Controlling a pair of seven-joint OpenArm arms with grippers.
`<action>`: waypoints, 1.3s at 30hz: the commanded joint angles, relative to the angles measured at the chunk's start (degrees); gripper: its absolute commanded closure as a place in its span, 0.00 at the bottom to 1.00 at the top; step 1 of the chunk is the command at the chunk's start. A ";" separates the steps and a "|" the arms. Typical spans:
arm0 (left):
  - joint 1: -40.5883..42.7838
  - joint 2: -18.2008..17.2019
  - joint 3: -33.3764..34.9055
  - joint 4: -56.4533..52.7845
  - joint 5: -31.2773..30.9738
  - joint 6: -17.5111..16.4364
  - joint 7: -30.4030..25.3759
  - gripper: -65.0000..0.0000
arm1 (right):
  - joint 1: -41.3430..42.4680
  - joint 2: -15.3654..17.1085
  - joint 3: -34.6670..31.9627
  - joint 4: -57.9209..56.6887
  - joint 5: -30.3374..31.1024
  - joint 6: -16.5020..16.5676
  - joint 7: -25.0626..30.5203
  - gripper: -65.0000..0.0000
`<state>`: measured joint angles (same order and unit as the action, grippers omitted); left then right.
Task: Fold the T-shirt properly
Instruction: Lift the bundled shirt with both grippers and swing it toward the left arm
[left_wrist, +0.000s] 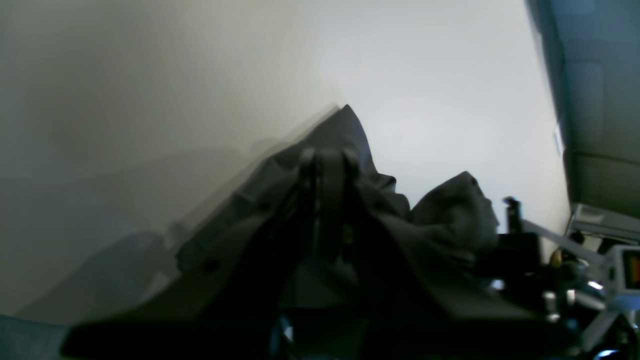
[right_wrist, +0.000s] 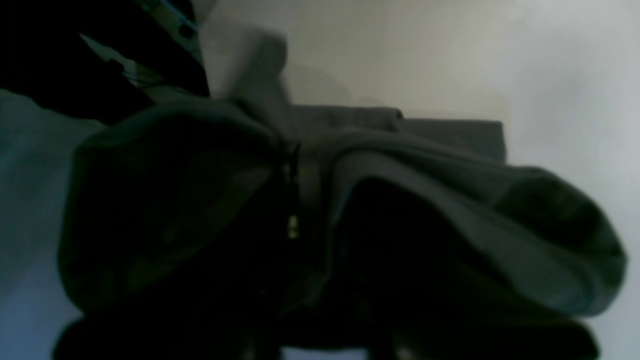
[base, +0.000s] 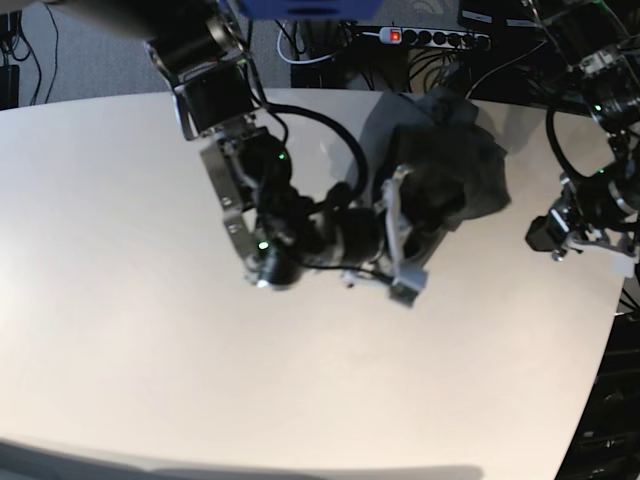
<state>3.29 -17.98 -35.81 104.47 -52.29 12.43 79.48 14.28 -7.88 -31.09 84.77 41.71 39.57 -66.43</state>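
Observation:
The dark grey T-shirt (base: 462, 160) is a bunched heap near the table's far edge, right of centre. My right gripper (base: 436, 214) reaches into its lower left side. In the right wrist view this gripper (right_wrist: 299, 167) is shut on the T-shirt (right_wrist: 450, 170), whose folds drape over both fingers and hide them. In the blurred left wrist view, my left gripper (left_wrist: 327, 157) is shut but empty, and a point of cloth sticks up past the fingertips. In the base view the left arm (base: 590, 205) stands at the shirt's right; its fingers are not clear there.
The white table (base: 150, 300) has a curved right edge close under the left arm. A power strip (base: 430, 37) and cables lie on the floor just beyond the far edge. The right arm's links (base: 270, 210) stretch across the table's middle.

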 joint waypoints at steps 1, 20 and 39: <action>0.01 -1.32 -1.24 0.72 -1.20 0.01 -0.41 0.97 | 1.41 -1.12 -1.57 0.19 1.67 0.43 2.39 0.99; 2.91 -1.85 -2.21 0.72 -1.82 -0.07 -0.49 0.97 | 10.46 -1.12 -19.41 -15.72 11.96 0.43 17.16 0.98; 3.00 -1.67 -2.03 0.72 -1.64 -0.07 -0.49 0.97 | 11.52 -1.12 -21.00 -15.72 11.96 0.43 19.71 0.52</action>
<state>6.72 -18.87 -37.71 104.40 -52.99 12.43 79.13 24.14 -8.14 -52.27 68.20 52.49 39.42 -48.40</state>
